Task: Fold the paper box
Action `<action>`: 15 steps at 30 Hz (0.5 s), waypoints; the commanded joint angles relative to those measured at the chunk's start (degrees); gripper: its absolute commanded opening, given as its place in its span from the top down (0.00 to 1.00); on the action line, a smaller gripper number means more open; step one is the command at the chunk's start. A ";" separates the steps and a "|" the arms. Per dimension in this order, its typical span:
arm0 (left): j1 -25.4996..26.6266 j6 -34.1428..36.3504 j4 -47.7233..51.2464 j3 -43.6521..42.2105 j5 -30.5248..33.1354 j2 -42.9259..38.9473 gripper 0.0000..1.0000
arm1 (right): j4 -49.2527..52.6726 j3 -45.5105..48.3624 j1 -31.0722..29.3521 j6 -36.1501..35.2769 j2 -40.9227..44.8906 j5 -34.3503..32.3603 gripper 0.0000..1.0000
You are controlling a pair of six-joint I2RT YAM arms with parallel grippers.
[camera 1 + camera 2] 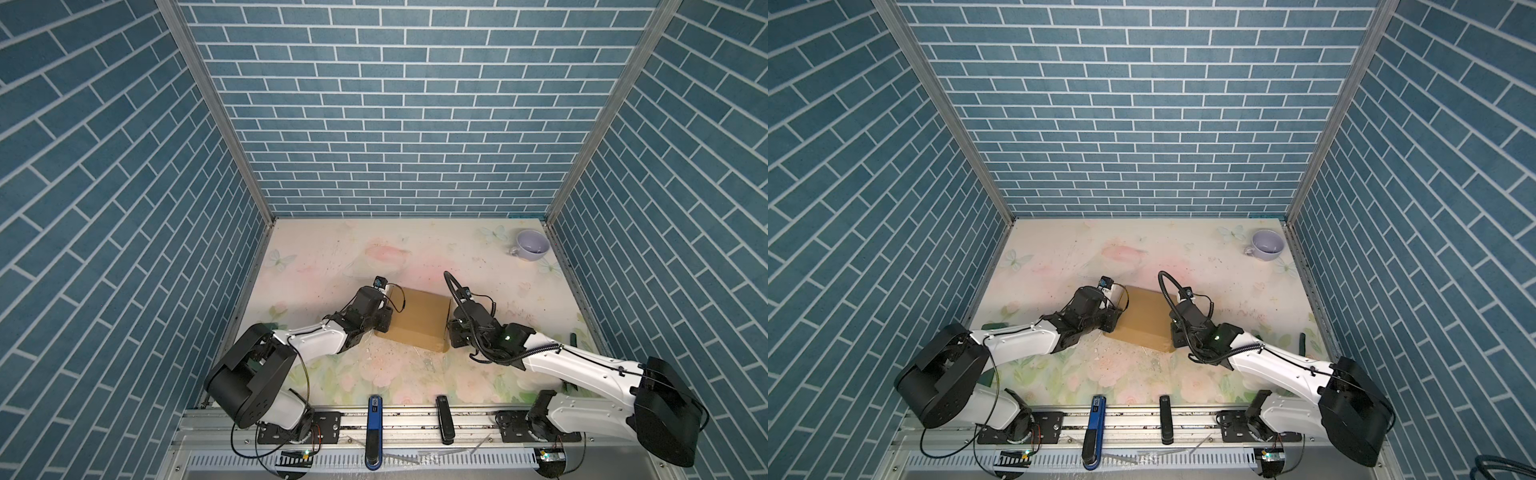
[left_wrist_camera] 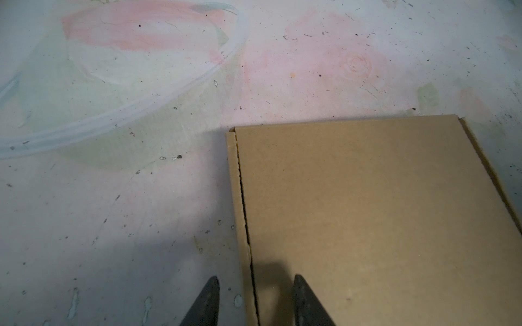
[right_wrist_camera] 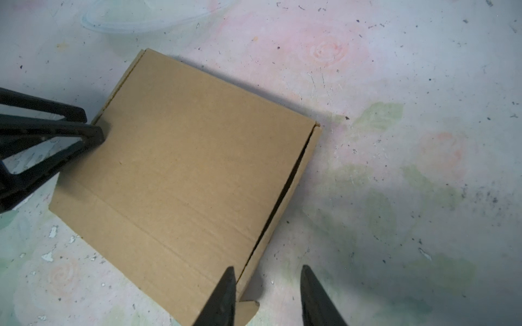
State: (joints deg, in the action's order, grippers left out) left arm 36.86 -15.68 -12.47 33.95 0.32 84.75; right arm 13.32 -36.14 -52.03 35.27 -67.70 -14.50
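I had the paper box [image 1: 415, 322] lying shut near the middle of the tabletop [image 1: 374, 249], turned slightly askew to the tabletop's edges. Its lid [image 3: 192, 146] was down flat, so whatever was inside stayed hidden from me. In the left wrist view a thin dark seam ran along the left edge between the lid and the side wall. In the right wrist view a wider dark gap stood along the right edge.

The left claw [image 2: 255, 296] stood with its jaws apart astride the left seam. One finger [image 2: 210, 302] was over bare tabletop and the other over the lid, clamped on nothing. The right claw [image 3: 267, 282] was also spread, astride the right wall, with one finger over the lid and one over the tabletop just beside the box. A small tab [image 3: 248, 309] stuck out just beside the finger over the lid. I could not tell whether any fingertip actually touched the cardboard.

Both arms crowded the box's left and right sides. Beyond the far edge, open tabletop ran to the blue brick back wall [image 1: 415, 124]. On the near side a band of tabletop lay between the box and the rail [image 1: 415, 419].

A lavender cup [image 1: 532, 245] sat in the far right corner, well apart from the box and close to the right wall. Its mouth faced up, and I saw its pale inside.

A blue tool [image 1: 375, 432] and a black tool [image 1: 444, 419] lay across the rail.
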 commanded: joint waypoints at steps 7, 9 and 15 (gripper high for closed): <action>-0.33 -0.57 -1.24 -2.73 0.62 2.09 0.58 | -2.64 1.08 2.93 4.59 -2.36 3.91 0.59; -0.30 -1.28 -0.97 -2.81 0.61 1.52 0.58 | -3.08 1.01 3.48 4.88 -2.93 4.47 0.59; -0.33 -2.28 4.91 0.14 1.16 -4.33 0.56 | -4.50 0.42 5.67 5.33 -3.90 7.17 0.58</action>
State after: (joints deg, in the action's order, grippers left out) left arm 36.86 -17.39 -12.86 32.75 0.43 83.22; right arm 10.41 -35.94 -47.31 38.46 -70.85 -9.37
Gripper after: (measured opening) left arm 0.442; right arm 0.417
